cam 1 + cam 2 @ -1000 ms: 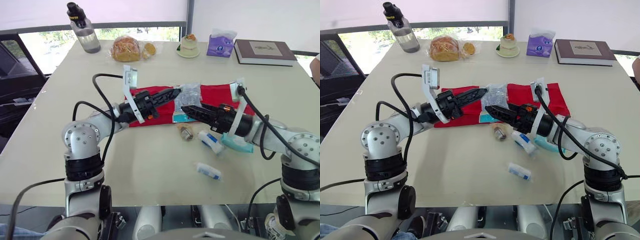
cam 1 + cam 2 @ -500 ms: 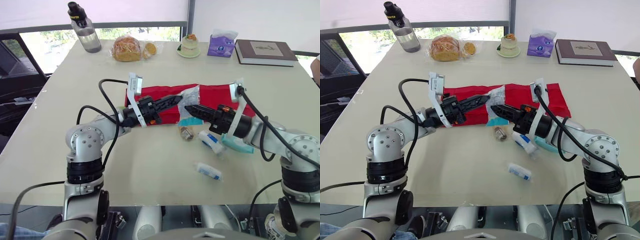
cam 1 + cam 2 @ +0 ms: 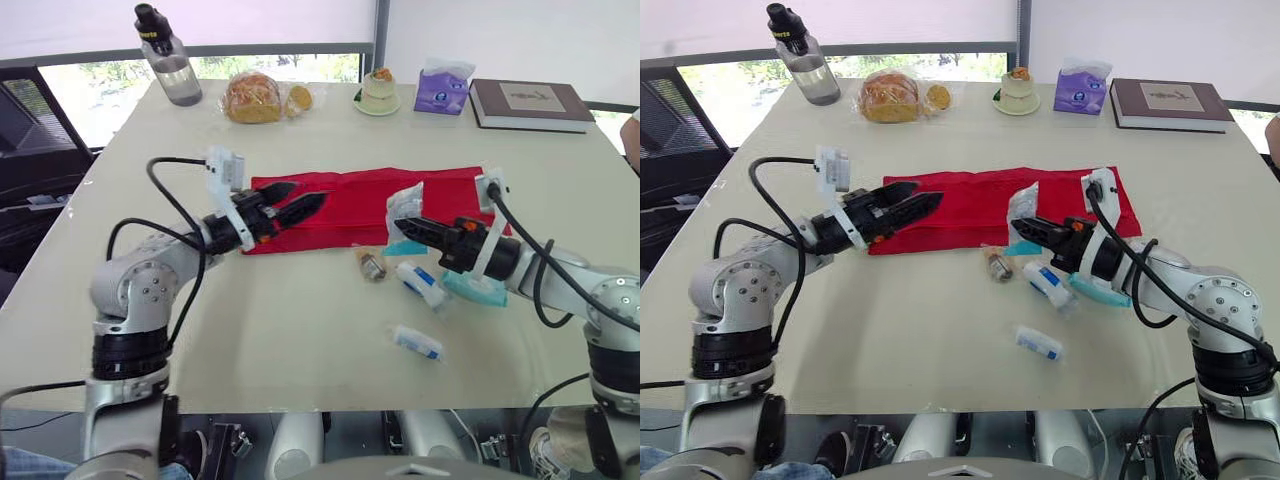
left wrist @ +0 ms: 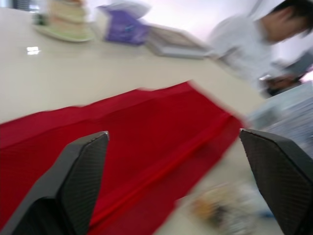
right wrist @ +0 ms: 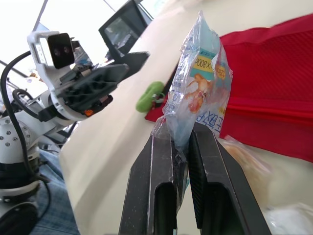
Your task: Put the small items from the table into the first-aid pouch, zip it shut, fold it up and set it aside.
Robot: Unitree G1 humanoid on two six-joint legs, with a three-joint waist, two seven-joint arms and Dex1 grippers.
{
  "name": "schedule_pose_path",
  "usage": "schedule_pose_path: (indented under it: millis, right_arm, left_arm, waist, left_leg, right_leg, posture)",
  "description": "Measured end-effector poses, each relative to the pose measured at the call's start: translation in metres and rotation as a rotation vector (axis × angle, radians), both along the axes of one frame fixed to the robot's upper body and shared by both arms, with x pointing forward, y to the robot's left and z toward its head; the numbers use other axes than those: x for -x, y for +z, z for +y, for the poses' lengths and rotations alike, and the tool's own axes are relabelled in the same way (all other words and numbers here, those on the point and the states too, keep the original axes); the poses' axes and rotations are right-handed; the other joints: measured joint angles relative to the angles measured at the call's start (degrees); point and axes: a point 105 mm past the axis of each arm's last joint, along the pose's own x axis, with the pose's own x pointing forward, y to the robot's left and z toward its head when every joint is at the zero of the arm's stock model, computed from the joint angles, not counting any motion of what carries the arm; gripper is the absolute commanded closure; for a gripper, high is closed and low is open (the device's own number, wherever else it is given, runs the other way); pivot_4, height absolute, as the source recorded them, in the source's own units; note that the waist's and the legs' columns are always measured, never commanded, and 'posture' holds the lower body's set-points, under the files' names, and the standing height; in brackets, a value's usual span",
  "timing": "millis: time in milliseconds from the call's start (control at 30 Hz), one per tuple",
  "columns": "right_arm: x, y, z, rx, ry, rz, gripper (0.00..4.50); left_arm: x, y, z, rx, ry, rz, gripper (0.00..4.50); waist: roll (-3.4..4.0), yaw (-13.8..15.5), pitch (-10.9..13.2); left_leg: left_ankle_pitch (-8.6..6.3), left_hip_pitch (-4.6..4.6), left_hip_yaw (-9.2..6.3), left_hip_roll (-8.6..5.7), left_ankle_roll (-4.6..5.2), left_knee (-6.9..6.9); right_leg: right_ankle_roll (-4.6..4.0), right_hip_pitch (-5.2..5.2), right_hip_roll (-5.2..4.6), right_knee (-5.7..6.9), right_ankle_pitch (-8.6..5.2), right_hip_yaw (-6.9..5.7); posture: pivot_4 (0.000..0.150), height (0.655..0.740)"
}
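Pouch (image 3: 345,205) lies flat and red on the table (image 3: 290,320). The left gripper (image 3: 292,202) hangs over its left end, fingers spread apart. The right gripper (image 3: 408,226) pinches a clear packet (image 3: 404,203) upright by the pouch's near edge, a tube (image 3: 420,282) lying nearby.
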Motion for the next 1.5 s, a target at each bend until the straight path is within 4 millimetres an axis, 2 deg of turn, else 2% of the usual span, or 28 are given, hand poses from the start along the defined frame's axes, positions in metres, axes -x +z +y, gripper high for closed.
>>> schedule_pose_path:
  millis: [67, 100, 167, 233, 400, 700, 900, 1033, 1067, 1133, 1233, 1267, 1300, 1367, 1400, 1500]
  right_arm:
    - [-0.002, 0.001, -0.005, 0.001, -0.023, -0.011, 4.5]
    - [-0.005, -0.001, -0.008, 0.004, -0.039, -0.01, 4.5]
    - [-0.006, -0.002, -0.01, 0.006, -0.048, -0.008, 4.5]
    - [-0.007, -0.003, -0.01, 0.007, -0.047, -0.01, 4.5]
    - [-0.008, -0.004, -0.008, 0.006, -0.044, -0.017, 4.5]
    - [-0.007, -0.009, -0.012, 0.018, -0.072, -0.009, 4.5]
    - [-0.006, -0.009, -0.012, 0.01, -0.084, -0.016, 4.5]
    - [-0.005, -0.008, -0.01, 0.0, -0.096, -0.022, 4.5]
    - [-0.005, -0.01, -0.011, 0.003, -0.102, -0.017, 4.5]
    - [-0.005, -0.01, -0.011, 0.004, -0.105, -0.017, 4.5]
    - [-0.006, -0.012, -0.011, 0.006, -0.111, -0.017, 4.5]
    - [-0.006, -0.012, -0.011, 0.006, -0.112, -0.017, 4.5]
    - [-0.006, -0.012, -0.011, 0.004, -0.113, -0.016, 4.5]
    - [-0.006, -0.012, -0.011, 0.003, -0.114, -0.016, 4.5]
    - [-0.006, -0.013, -0.011, 0.003, -0.115, -0.016, 4.5]
    - [-0.006, -0.013, -0.01, -0.003, -0.114, -0.015, 4.5]
  left_arm:
    - [-0.004, -0.022, 0.027, -0.255, 0.073, -0.032, 0.08]
    - [-0.005, -0.038, 0.047, -0.447, 0.097, -0.039, 0.08]
    - [-0.006, -0.046, 0.053, -0.525, 0.091, -0.05, 0.08]
    - [-0.005, -0.06, 0.052, -0.717, -0.002, -0.097, 0.08]
    - [-0.022, -0.053, 0.035, -0.905, -0.108, -0.292, 0.08]
    - [-0.031, -0.054, 0.002, -0.889, -0.12, -0.427, 0.08]
    - [-0.037, -0.055, -0.005, -0.906, -0.06, -0.489, 0.08]
    - [-0.039, -0.055, -0.003, -0.948, -0.009, -0.542, 0.08]
    - [-0.039, -0.055, -0.001, -0.957, 0.01, -0.55, 0.46]
    - [-0.039, -0.056, -0.001, -0.964, 0.013, -0.549, 0.71]
    - [-0.035, -0.064, 0.003, -0.986, 0.012, -0.534, 2.27]
    - [-0.034, -0.067, 0.004, -0.99, 0.01, -0.529, 2.62]
    - [-0.032, -0.07, 0.005, -0.99, 0.007, -0.519, 3.33]
    - [-0.032, -0.067, 0.005, -0.972, 0.021, -0.522, 3.94]
    - [-0.033, -0.065, 0.007, -0.964, 0.029, -0.524, 4.46]
    - [-0.032, -0.064, 0.008, -0.954, 0.029, -0.515, 4.46]
  waist:
    - [0.0, -0.1, 0.0]
    - [0.01, 0.0, 0.0]
    - [0.02, 0.2, 0.0]
    - [0.02, 0.6, 0.0]
    - [0.04, 1.4, 0.0]
    - [0.08, 1.4, 0.0]
    - [0.08, 0.5, 0.0]
    - [0.08, 0.2, 0.0]
    - [0.08, 0.1, 0.0]
    - [0.08, 0.1, 0.0]
    - [0.08, 0.0, 0.0]
    - [0.08, 0.0, 0.0]
    - [0.08, 0.0, 0.0]
    - [0.08, 0.1, 0.0]
    - [0.08, 0.1, 0.0]
    - [0.09, 0.1, 0.0]
  left_leg:
    - [0.0, 0.04, 0.06, 0.01, 0.0, -0.09]
    - [0.0, 0.02, 0.07, 0.03, 0.0, -0.1]
    - [0.0, -0.02, 0.09, 0.05, 0.0, -0.1]
    - [0.0, -0.09, 0.05, 0.02, 0.01, -0.11]
    - [0.0, -0.07, 0.13, 0.03, 0.03, -0.08]
    - [0.0, -0.12, 0.09, 0.04, 0.03, -0.08]
    - [0.0, -0.1, 0.03, 0.04, 0.03, -0.04]
    - [0.0, -0.04, 0.0, 0.05, 0.03, -0.03]
    - [0.0, -0.02, 0.0, 0.05, 0.03, -0.02]
    - [0.0, -0.01, 0.02, 0.05, 0.03, -0.01]
    - [0.01, 0.01, 0.02, 0.08, 0.03, -0.01]
    - [0.01, 0.01, 0.02, 0.08, 0.03, -0.01]
    - [0.01, 0.01, 0.01, 0.08, 0.03, -0.01]
    - [0.01, 0.01, 0.01, 0.08, 0.03, 0.0]
    - [0.01, 0.01, 0.02, 0.08, 0.03, 0.0]
    - [0.0, 0.0, 0.02, 0.06, 0.03, 0.0]
  right_leg:
    - [-0.01, -0.01, -0.01, -0.05, 0.0, 0.06]
    - [-0.02, -0.05, -0.04, -0.06, 0.0, 0.05]
    - [-0.02, -0.07, -0.09, -0.06, 0.0, 0.04]
    - [-0.03, -0.05, -0.13, -0.19, 0.0, 0.02]
    - [0.0, 0.0, -0.18, -0.23, 0.02, -0.01]
    - [0.02, 0.0, -0.14, -0.22, 0.03, -0.05]
    - [0.09, 0.01, -0.12, -0.16, 0.07, -0.07]
    - [0.11, 0.02, -0.12, -0.11, 0.08, -0.02]
    - [0.11, 0.01, -0.12, -0.03, 0.08, -0.01]
    - [0.11, 0.01, -0.11, 0.01, 0.08, -0.02]
    - [0.11, 0.0, -0.1, 0.03, 0.08, 0.0]
    - [0.11, 0.01, -0.1, 0.03, 0.08, -0.01]
    - [0.1, 0.01, -0.1, 0.03, 0.08, 0.0]
    - [0.1, 0.01, -0.11, 0.03, 0.08, -0.01]
    - [0.1, 0.01, -0.11, 0.03, 0.08, 0.0]
    - [0.1, 0.01, -0.11, 0.03, 0.08, 0.02]
  posture:
    - [0.15, 0.74]
    - [0.15, 0.74]
    - [0.15, 0.74]
    - [0.15, 0.74]
    - [0.15, 0.74]
    - [0.15, 0.74]
    - [0.15, 0.74]
    - [0.15, 0.74]
    - [0.15, 0.74]
    - [0.15, 0.74]
    - [0.15, 0.74]
    - [0.15, 0.74]
    - [0.15, 0.74]
    - [0.15, 0.74]
    - [0.15, 0.74]
    - [0.15, 0.74]
